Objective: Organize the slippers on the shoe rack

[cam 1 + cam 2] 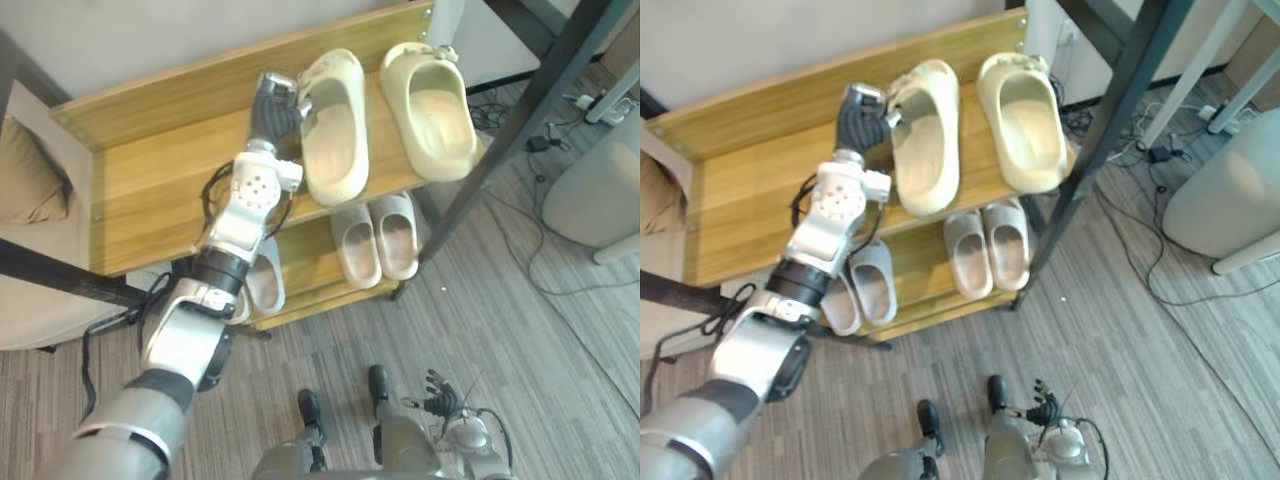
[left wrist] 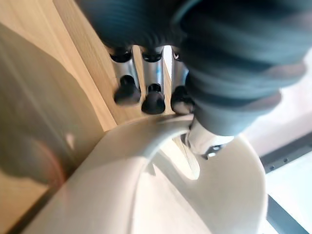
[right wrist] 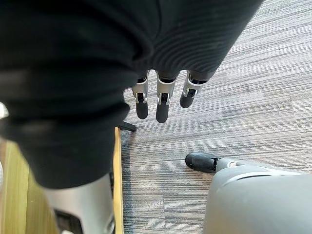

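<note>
Shoe rack [image 1: 150, 190] of light wood stands on a grey striped floor [image 1: 480, 320], with a top shelf and a lower shelf. A dark slanted bar [image 1: 520, 120] crosses in front of its right end.

On the top shelf, towards the right, two big cream slippers lie side by side, soles down. The left cream slipper [image 1: 335, 130] and the right cream slipper [image 1: 435, 110] are close together but not touching.

On the lower shelf a smaller beige pair [image 1: 378, 238] sits below them, the two touching. A grey pair [image 1: 875, 285] lies further left, partly hidden behind the left arm.

The left hand [image 1: 275, 110] is at the left cream slipper's outer edge. In the left wrist view its fingers [image 2: 153, 100] point down outside the slipper's rim while the thumb reaches over the rim to the inside — it seems to pinch the wall, though the close view leaves this a little unsure.

The right hand [image 3: 163, 100] hangs low above the floor, fingers loose, holding nothing.
</note>
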Controlling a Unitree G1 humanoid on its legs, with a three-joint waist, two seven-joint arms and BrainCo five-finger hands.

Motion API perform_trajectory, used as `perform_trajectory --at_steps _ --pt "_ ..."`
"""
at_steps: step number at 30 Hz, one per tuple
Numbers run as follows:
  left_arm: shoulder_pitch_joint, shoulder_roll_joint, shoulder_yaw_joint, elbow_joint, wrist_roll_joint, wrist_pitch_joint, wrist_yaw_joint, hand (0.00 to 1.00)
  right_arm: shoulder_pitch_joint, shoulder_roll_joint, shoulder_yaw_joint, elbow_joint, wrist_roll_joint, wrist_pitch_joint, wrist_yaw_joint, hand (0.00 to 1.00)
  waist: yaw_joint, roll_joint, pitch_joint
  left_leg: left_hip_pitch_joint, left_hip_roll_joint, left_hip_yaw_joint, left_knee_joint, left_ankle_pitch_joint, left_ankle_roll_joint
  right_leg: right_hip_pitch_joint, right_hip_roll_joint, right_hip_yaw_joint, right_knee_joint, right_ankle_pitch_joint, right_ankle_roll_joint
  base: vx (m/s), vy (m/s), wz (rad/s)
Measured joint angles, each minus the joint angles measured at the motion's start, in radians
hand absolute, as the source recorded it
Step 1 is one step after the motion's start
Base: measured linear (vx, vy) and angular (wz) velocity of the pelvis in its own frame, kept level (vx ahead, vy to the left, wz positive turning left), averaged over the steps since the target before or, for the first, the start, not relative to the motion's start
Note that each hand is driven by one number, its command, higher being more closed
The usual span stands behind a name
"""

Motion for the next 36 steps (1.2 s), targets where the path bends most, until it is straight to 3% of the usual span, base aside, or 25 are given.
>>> perform_trajectory --at_steps 13,24,36 --pt "-0.001 -0.024 -0.002 0.000 -0.007 0.000 0.003 0.00 0.001 0.002 -0.001 0.007 0.029 0.000 -0.008 0.00 0.000 0.001 0.003 0.017 -0.002 -0.012 0.000 0.001 0.001 0.025 -0.003 -0.011 0.000 0.000 0.000 0.02 0.007 0.03" --pt "0.045 -0.063 -0.004 -0.108 -0.103 -0.018 0.010 0.00 -0.005 -0.003 0.003 0.023 0.029 -0.001 -0.008 0.00 0.004 0.003 0.004 0.031 -0.003 -0.033 -0.001 0.003 0.004 0.048 -0.006 -0.034 0.000 -0.002 0.001 0.00 0.008 0.04" --pt "0.283 -0.083 -0.016 -0.452 -0.220 -0.078 0.021 0.00 -0.005 -0.020 0.015 0.046 0.028 0.001 -0.008 0.00 0.029 0.013 -0.002 0.049 -0.004 -0.059 0.000 0.004 0.004 0.078 -0.009 -0.060 0.000 -0.008 0.002 0.02 0.010 0.06"
